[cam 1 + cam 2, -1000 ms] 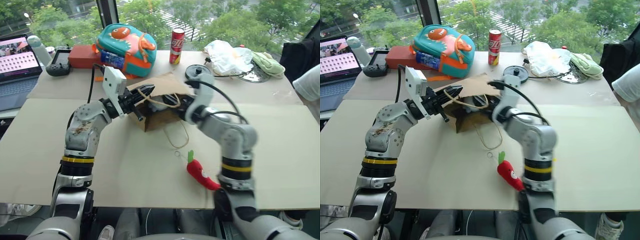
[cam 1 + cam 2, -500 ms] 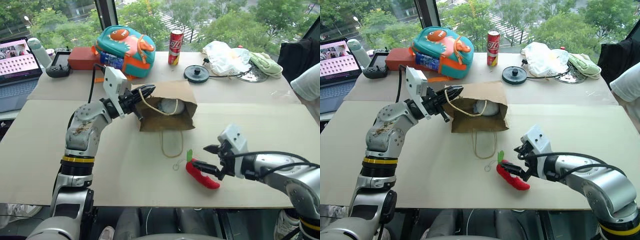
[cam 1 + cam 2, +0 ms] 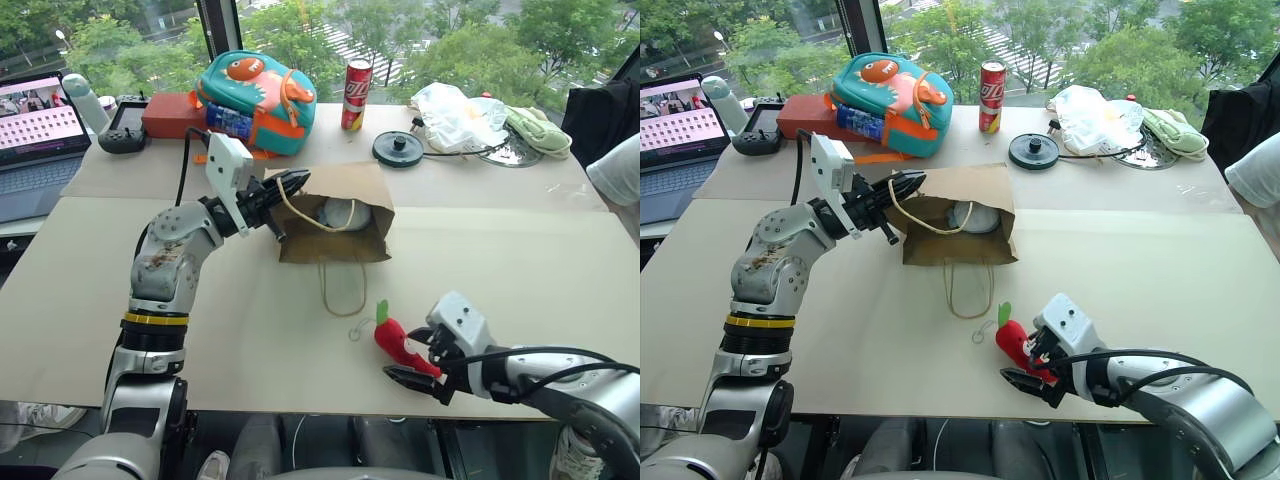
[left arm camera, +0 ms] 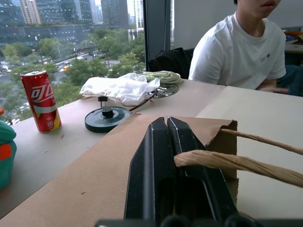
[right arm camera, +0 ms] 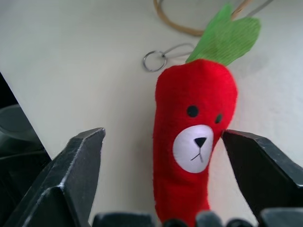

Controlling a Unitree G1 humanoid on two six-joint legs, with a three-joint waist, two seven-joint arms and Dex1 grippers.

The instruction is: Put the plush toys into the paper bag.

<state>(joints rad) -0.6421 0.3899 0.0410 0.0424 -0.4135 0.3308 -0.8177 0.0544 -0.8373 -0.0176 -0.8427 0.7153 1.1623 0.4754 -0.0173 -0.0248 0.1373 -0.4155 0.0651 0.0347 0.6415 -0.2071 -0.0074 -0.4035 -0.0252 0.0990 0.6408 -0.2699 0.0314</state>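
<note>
With the grey toy already left inside the paper bag, held open by its handle in the clamped left end effector, the right end effector has been withdrawn and brought down, fingers apart, around the red chili toy lying on the worktop.

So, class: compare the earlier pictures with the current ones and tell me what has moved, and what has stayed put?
The right gripper pulled out of the paper bag, leaving the grey-and-white plush toy inside, and swung back toward the table's near edge. Its open fingers now straddle the red chili toy without gripping it. The left gripper stayed shut on the bag's handle. The chili, bag and backpack kept their places.
</note>
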